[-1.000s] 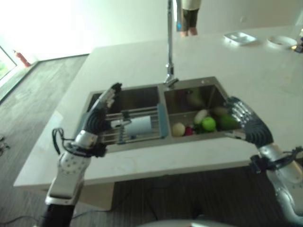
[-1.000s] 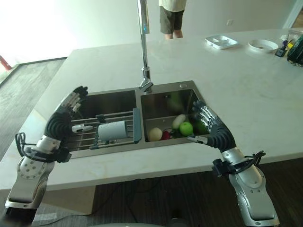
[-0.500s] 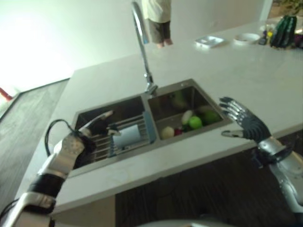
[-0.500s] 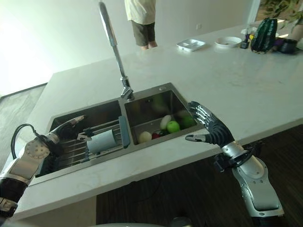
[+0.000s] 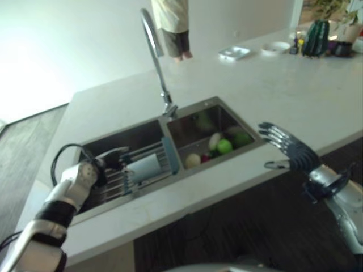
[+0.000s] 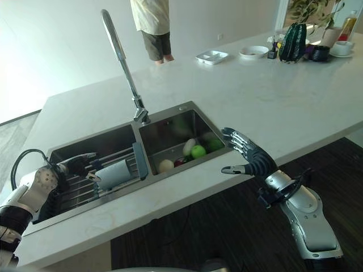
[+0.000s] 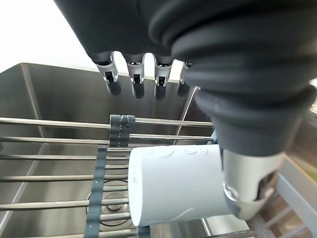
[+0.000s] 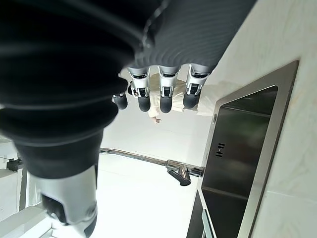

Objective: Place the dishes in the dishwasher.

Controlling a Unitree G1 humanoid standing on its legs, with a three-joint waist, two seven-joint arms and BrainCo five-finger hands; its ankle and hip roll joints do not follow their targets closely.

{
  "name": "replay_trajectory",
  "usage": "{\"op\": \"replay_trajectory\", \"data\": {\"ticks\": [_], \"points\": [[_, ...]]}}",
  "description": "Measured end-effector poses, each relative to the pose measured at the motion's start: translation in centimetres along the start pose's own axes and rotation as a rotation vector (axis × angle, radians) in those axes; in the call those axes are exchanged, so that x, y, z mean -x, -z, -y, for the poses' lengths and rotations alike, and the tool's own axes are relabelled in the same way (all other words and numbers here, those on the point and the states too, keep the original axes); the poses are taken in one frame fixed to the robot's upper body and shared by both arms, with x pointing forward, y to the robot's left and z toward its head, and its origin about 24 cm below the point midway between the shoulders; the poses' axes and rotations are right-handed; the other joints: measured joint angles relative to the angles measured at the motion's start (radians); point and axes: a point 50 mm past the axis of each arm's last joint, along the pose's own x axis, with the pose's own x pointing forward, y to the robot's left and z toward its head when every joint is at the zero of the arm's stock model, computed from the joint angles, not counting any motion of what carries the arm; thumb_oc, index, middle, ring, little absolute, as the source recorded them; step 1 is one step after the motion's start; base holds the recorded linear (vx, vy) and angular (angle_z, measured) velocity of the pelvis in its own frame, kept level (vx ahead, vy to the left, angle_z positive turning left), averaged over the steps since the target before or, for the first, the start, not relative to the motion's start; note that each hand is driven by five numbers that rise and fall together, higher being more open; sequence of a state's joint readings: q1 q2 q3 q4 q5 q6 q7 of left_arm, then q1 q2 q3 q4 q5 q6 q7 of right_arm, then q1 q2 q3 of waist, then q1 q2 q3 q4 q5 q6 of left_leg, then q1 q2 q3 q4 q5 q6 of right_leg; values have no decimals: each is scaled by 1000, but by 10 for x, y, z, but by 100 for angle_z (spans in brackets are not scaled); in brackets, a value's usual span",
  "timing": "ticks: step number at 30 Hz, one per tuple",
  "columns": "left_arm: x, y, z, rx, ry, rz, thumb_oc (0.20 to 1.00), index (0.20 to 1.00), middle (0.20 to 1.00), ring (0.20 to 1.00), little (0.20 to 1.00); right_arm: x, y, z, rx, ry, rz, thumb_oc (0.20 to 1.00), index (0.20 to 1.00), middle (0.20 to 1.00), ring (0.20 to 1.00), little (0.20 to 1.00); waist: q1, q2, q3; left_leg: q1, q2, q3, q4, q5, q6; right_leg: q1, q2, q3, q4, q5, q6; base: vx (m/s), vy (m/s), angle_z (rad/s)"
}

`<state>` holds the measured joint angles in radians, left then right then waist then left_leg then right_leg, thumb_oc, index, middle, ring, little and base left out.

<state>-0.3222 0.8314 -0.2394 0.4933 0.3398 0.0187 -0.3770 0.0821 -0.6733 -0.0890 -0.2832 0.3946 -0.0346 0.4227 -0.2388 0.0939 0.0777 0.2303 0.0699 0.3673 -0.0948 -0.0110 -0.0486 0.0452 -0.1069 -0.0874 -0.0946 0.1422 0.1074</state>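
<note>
1. A white cup (image 6: 115, 174) lies on its side on a wire drying rack (image 6: 79, 187) set across the left basin of a double sink (image 6: 164, 110), beside the rack's grey-blue end piece (image 6: 139, 161).
2. The robot's left hand (image 6: 79, 164) hovers over the rack just beside the cup, fingers extended and relaxed, clasping nothing; in the left wrist view the thumb (image 7: 250, 186) sits right against the cup's side, though whether it touches cannot be told.
3. In the right basin, a green apple (image 6: 197, 151), a pale round fruit (image 6: 165, 165), a white oblong item (image 6: 188, 147) and a small red item (image 6: 178, 162) sit together.
4. The right hand (image 6: 249, 160) hangs above the counter's (image 6: 238, 96) front edge, near the sink's right corner, fingers spread and empty.
5. A tall curved tap (image 6: 122, 59) rises behind the sink divider.
6. Across the counter stand a white tray (image 6: 211, 56), a white bowl (image 6: 253, 51) and a dark green ribbed object; a person (image 6: 152, 25) stands beyond.
</note>
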Motion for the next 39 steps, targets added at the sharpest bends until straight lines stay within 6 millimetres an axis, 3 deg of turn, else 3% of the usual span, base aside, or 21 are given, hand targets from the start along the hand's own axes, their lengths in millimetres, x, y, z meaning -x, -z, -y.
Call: {"op": "replay_trajectory", "data": {"ticks": [8, 16, 26, 39], "points": [[-2, 8, 11, -112, 53, -70, 1000, 1000, 1000, 1000, 1000, 0, 0, -1, 0, -11, -2, 1000, 1000, 1000, 1000, 1000, -3, -35, -20, 2, 0, 3, 0, 0, 0, 2, 1, 4, 0, 0, 0, 9, 2, 0], [-3, 18, 14, -125, 70, -120, 1000, 1000, 1000, 1000, 1000, 0, 0, -1, 0, -19, -2, 1000, 1000, 1000, 1000, 1000, -5, -38, -22, 17, 1, 25, 0, -7, 0, 1, 6, 24, 0, 1, 0, 16, 6, -8], [-3, 36, 24, -139, 106, -193, 1000, 1000, 1000, 1000, 1000, 1, 1, -2, -4, -23, -3, 1000, 1000, 1000, 1000, 1000, -49, -40, -25, 19, -1, 31, 0, -7, 0, 4, 11, 34, 0, 3, -1, 29, 7, -2], [-6, 47, 30, -100, 118, -246, 1000, 1000, 1000, 1000, 1000, 2, 3, -2, -8, -26, -13, 1000, 1000, 1000, 1000, 1000, -61, -38, -27, 33, -2, 54, 0, -14, 0, 3, 12, 55, 1, 5, 1, 15, -1, -5]]}}
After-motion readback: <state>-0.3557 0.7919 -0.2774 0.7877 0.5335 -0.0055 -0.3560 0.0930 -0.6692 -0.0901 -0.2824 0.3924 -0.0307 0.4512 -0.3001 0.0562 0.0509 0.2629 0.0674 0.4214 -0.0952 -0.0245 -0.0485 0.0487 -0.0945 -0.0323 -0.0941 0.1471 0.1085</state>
